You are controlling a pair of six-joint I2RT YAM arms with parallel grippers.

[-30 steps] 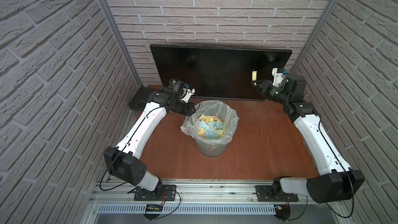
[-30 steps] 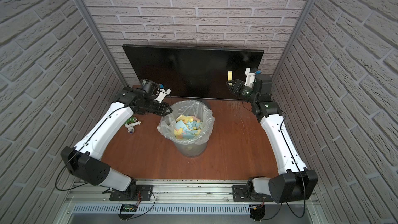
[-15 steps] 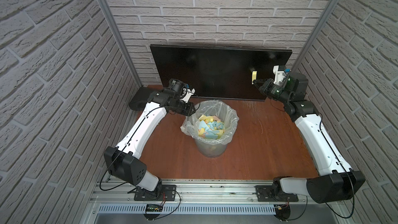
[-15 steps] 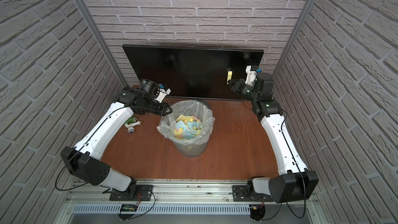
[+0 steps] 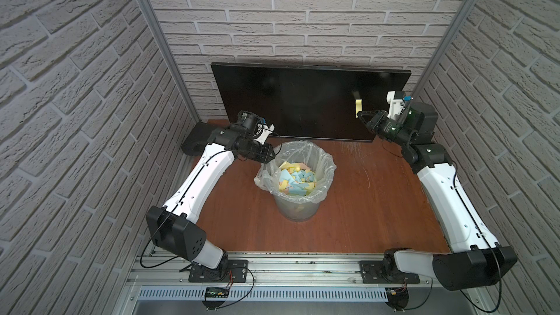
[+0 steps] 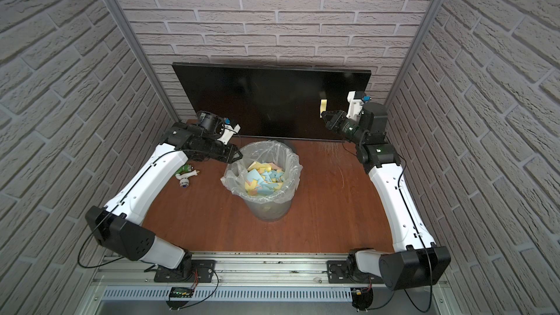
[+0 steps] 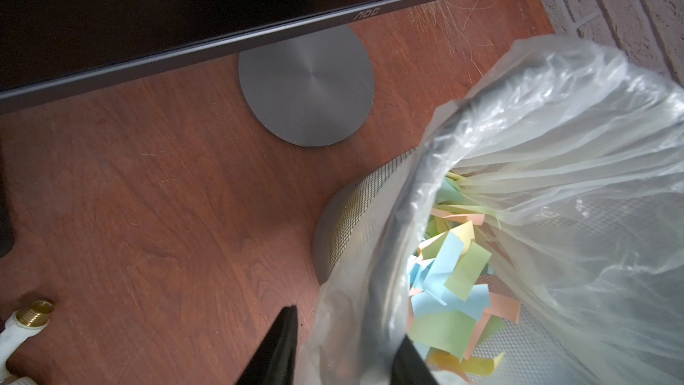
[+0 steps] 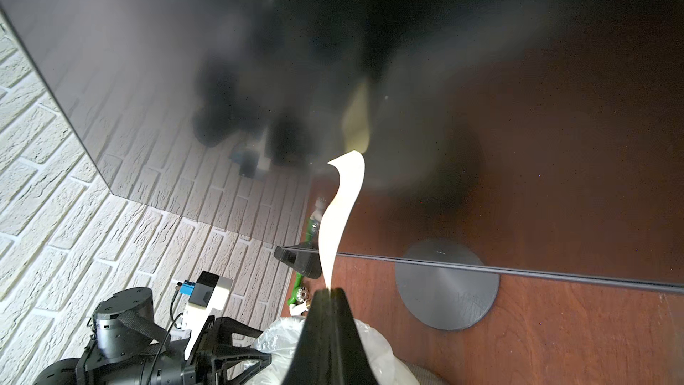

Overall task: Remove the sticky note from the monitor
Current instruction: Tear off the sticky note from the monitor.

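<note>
**Right jaws pinch the note's lower edge at the screen**

The monitor [image 5: 288,101] [image 6: 257,98] stands upright along the far edge of the worktop [image 5: 378,207], against the brick wall. The sticky note [image 5: 358,107] [image 6: 323,106], pale yellow, sits on the right part of the screen at about mid-height.

The right arm [image 5: 439,195] reaches up to the note. Its jaws are closed tight on the note's lower end. In the right wrist view the sticky note [image 8: 342,212] curls away from the jaws, and its upper tip meets its own reflection on the glass.

The left arm [image 5: 206,177] lies low at the left. Its jaws are at the far-left rim of the bin [image 5: 330,159] [image 6: 295,159]. In the left wrist view one black finger stands outside the clear liner and the other inside it, so they grip the rim between them.

The bin [image 7: 344,224] is mesh-walled and stands mid-worktop, just in front of the monitor's round grey foot [image 7: 305,94] [image 8: 446,283]. It holds a heap of blue, yellow, green and pink paper slips [image 5: 297,180].

A small green-and-white object [image 6: 186,174] lies on the worktop at the left, beside the left arm. I cannot tell what it is.
</note>
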